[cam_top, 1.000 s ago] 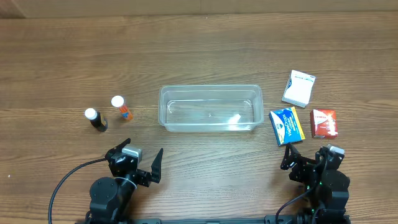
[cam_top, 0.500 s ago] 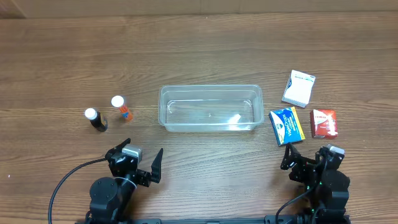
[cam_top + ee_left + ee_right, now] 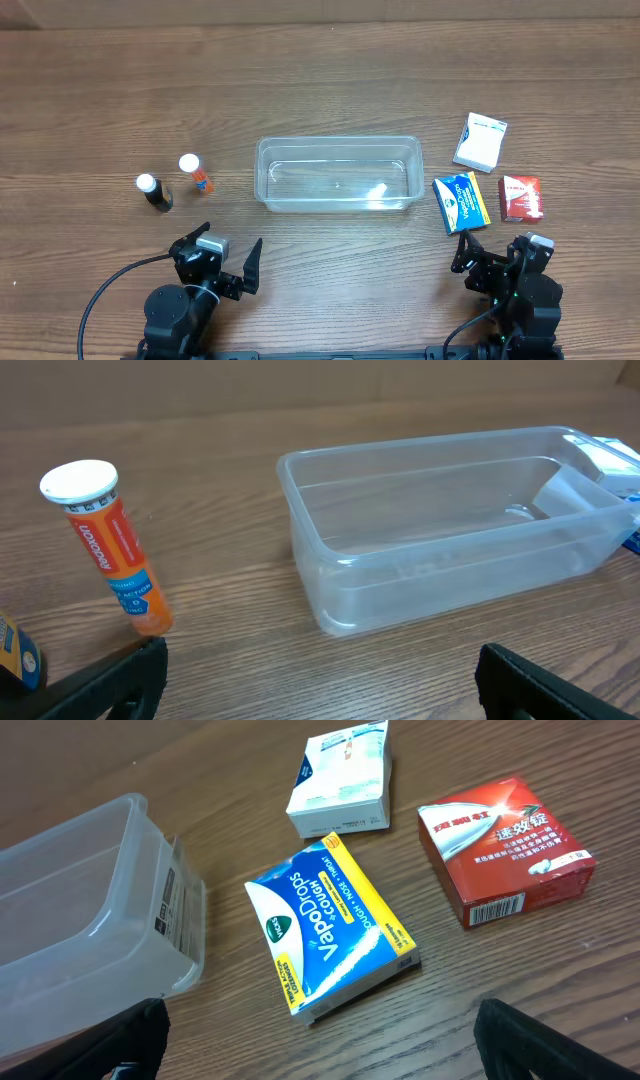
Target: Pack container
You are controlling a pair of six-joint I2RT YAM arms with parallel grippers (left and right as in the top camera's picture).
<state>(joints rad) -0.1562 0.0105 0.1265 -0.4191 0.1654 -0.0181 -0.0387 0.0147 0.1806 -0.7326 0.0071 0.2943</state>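
The clear plastic container stands empty at the table's middle; it also shows in the left wrist view and its end in the right wrist view. An orange tube and a small dark bottle stand to its left. A blue-and-yellow box, a red box and a white box lie to its right. My left gripper is open and empty near the front edge. My right gripper is open and empty before the boxes.
A black cable loops from the left arm along the front left. The wooden table stretches behind the container.
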